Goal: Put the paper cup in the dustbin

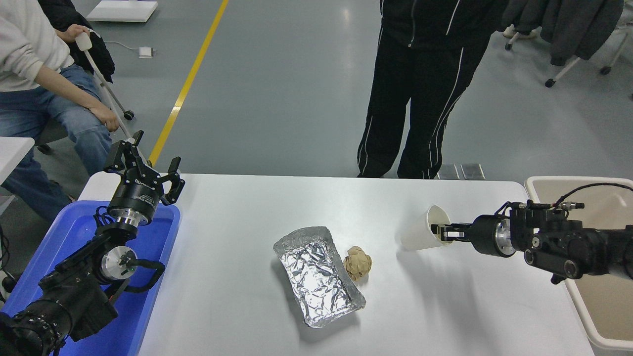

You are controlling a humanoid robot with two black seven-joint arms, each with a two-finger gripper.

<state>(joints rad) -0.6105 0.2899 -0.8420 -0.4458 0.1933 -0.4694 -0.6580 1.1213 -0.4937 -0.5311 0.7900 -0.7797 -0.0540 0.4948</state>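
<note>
The cream-white paper cup hangs tilted on its side above the right part of the white table, mouth toward the right. My right gripper is shut on the cup's rim and holds it clear of the tabletop. The beige dustbin stands off the table's right end, partly hidden behind my right arm. My left gripper is open and parked at the far left over the blue tub.
A foil tray and a crumpled brown paper ball lie mid-table, left of the cup. A blue plastic tub sits at the left. One person stands beyond the far edge, another sits at the top left.
</note>
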